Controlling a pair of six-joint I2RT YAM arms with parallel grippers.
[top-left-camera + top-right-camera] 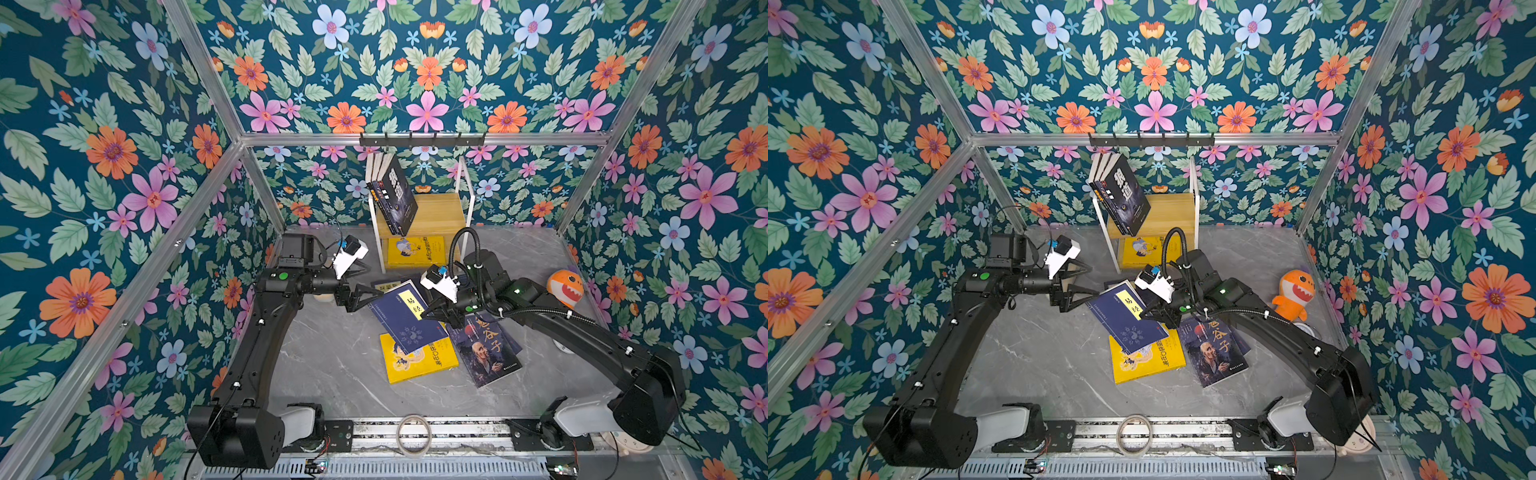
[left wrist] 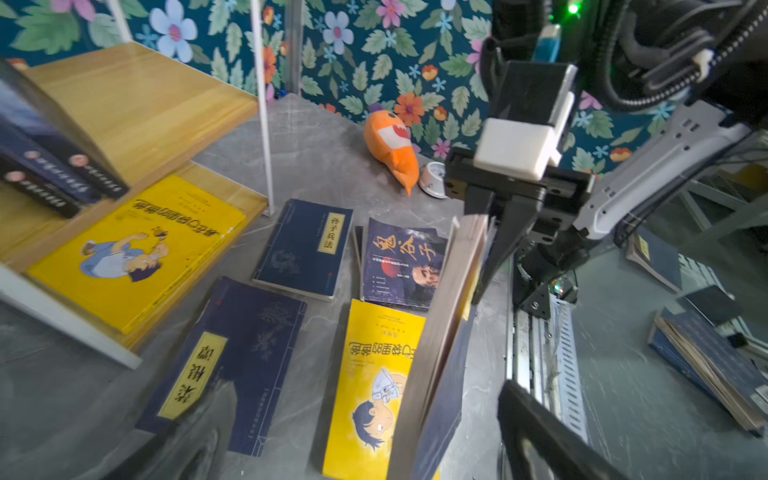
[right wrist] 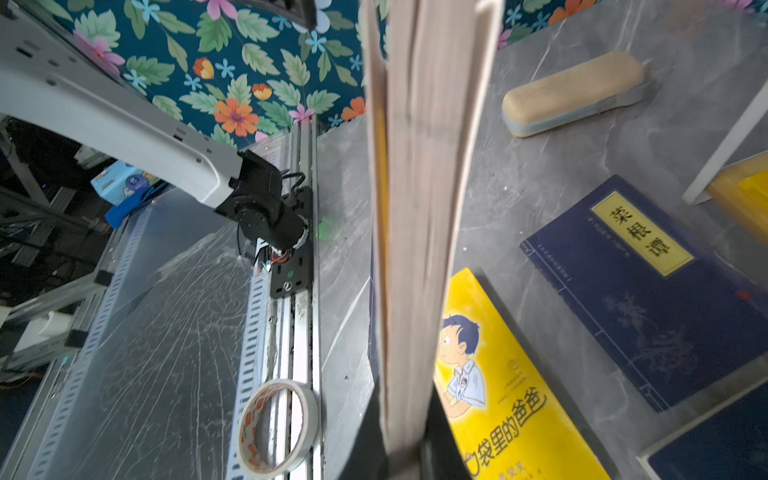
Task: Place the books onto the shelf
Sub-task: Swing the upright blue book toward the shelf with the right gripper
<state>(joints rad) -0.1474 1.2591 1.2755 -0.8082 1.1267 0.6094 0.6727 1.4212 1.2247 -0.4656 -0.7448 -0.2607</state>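
Books are found in three places: on the shelf, in a tool's grip and flat on the desk. On the shelf [image 1: 442,210], the upper wooden board is occupied at its left end by a few dark paperbacks [image 1: 395,195], which are leaned sideways rather than stood upright. On the lower board a yellow cartoon book [image 1: 415,251] is laid flat, cover up.

In front of the shelf a navy book [image 1: 405,320] with a yellow label is clamped at its right edge by the right tool [image 1: 430,313]. It is held tilted and clear of the desk [image 1: 332,365]. In the right wrist view its page edges are seen rising from between the closed-in fingers. The left tool [image 1: 372,299] is spread wide with nothing between its fingers and is placed just beside the left edge of the held book; whether that edge is touched cannot be told.

Beneath the held book a second yellow book [image 1: 424,361] is laid flat on the desk. A portrait book [image 1: 486,349] with a dark cover is lodged beside it, partly under the right arm. In the left wrist view a navy volume [image 2: 307,245] is seen flat by the shelf's white leg, and a second navy volume [image 2: 232,357] is laid in front of the lower board.

An orange plush shark [image 1: 565,286] is propped near the right wall, and a roll of tape [image 1: 412,434] is left on the front rail
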